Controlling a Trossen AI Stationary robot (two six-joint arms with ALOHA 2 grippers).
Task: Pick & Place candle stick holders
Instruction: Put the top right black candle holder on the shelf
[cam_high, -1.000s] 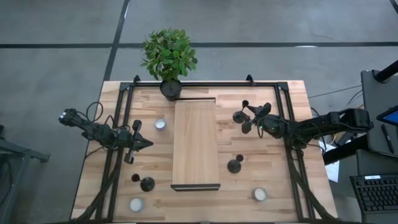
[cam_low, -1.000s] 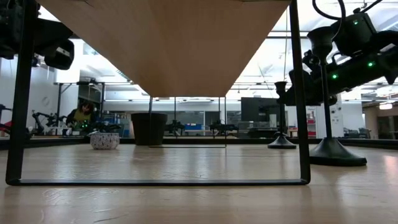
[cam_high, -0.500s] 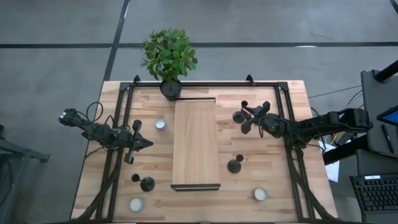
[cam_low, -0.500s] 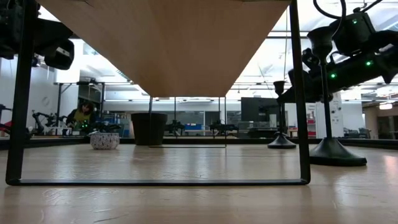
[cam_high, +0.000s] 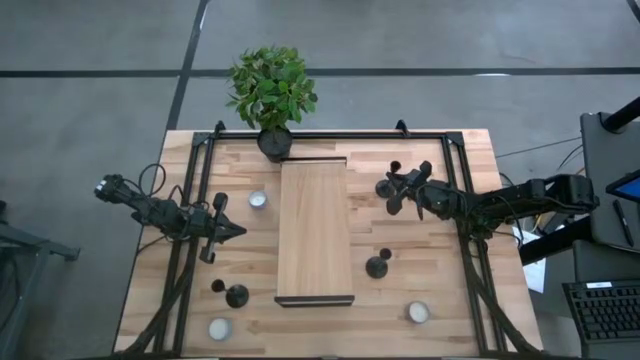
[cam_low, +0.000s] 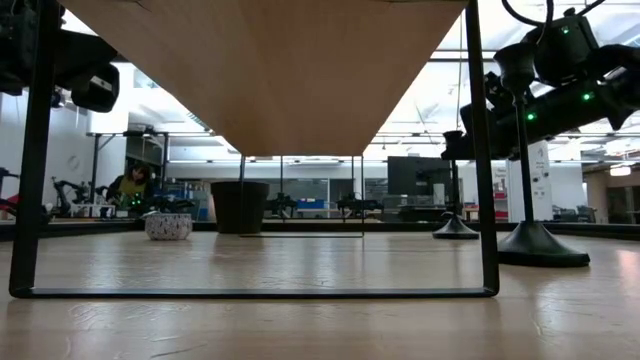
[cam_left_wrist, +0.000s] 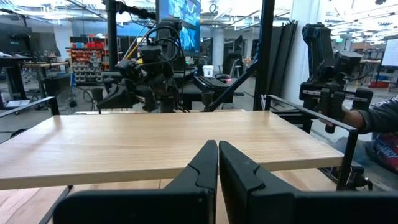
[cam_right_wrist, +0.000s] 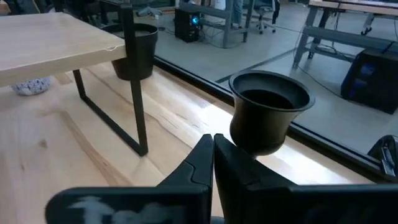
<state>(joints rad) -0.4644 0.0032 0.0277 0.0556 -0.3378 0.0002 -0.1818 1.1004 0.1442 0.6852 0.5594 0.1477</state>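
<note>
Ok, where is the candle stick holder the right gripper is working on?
High view: the candle stick holder stands on the table's right half, beside the raised wooden shelf, at the right gripper.

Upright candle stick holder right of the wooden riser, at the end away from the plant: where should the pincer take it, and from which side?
Probably by the thin stem, midway between disc base and cup. The candle stick holder stands upright and free. Its base is too flat and wide to pinch, and its cup is small. Come in level from the right, because the wooden riser crowds its left side.

Three matte-black candle stick holders stand upright around the wooden riser (cam_high: 314, 230). One (cam_high: 386, 184) is right of its far end. Another (cam_high: 377, 265) is right of its near end, and the third (cam_high: 235, 295) is left of it.
</note>
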